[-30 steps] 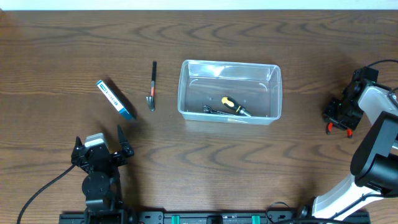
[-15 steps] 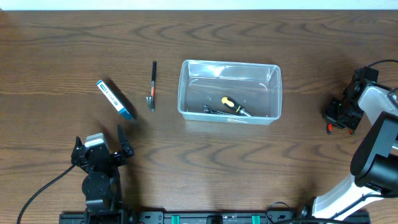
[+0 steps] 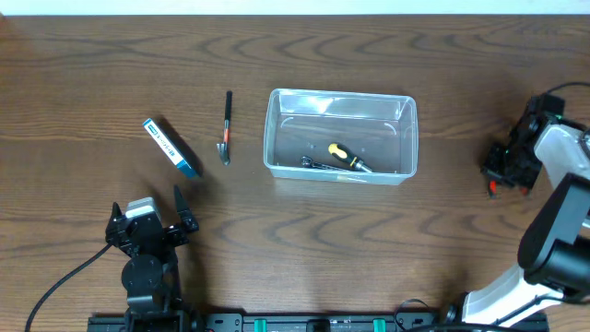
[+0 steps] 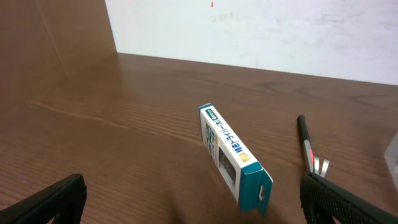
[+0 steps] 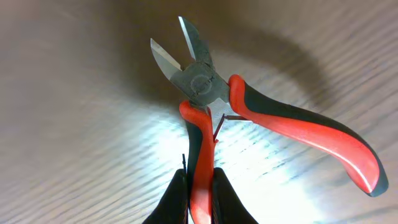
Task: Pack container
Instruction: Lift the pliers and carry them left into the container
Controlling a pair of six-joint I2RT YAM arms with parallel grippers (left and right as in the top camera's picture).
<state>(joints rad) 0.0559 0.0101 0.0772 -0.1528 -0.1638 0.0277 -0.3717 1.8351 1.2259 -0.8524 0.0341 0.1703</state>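
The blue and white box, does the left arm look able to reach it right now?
Probably yes. The left gripper sits just in front of the blue and white box with its jaws wide open, bare table between them; the black tool lies off to the side.

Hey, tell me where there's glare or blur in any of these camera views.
Right wrist view: white glare washes out the table beneath the cutters, blades sharp, wood grain soft. Left wrist view: the box is crisp, the fingers in the lower corners dark and blurred. Overhead view: even light, the right arm blurred, the rest sharp, faint sheen on the container.
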